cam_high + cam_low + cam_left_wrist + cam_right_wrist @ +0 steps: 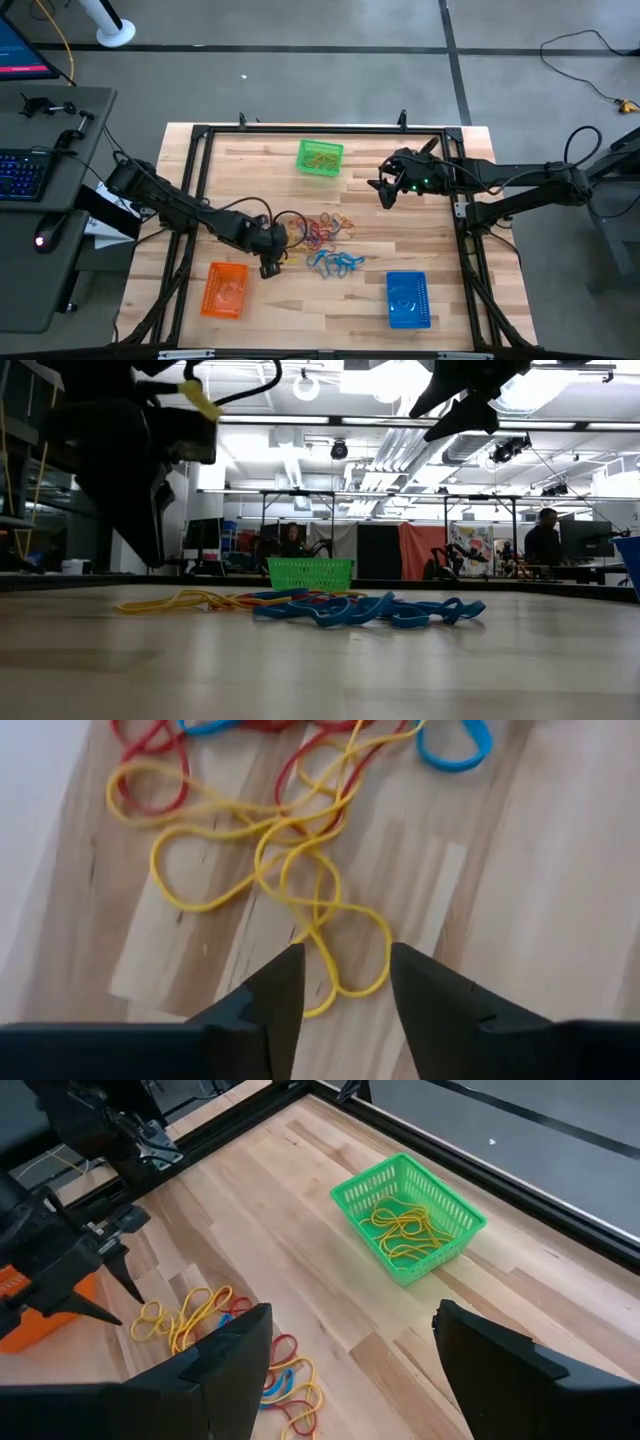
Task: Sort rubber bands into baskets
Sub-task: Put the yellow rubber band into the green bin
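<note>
Wooden worktop (250, 160): three baskets, one loose pile of rubber bands (325, 240).
Green basket (320, 158) holds yellow bands; orange basket (225, 289) and blue basket (407, 299) contents unclear. Left hand (345, 982) straddles a yellow band (330, 935), fingers apart; right hand (345, 1345) spread.

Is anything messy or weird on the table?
Yes. The rubber bands lie in a tangled heap of yellow, red and blue on the bare table, not in baskets. Only the green basket shows yellow ones inside. Nothing looks broken.
</note>
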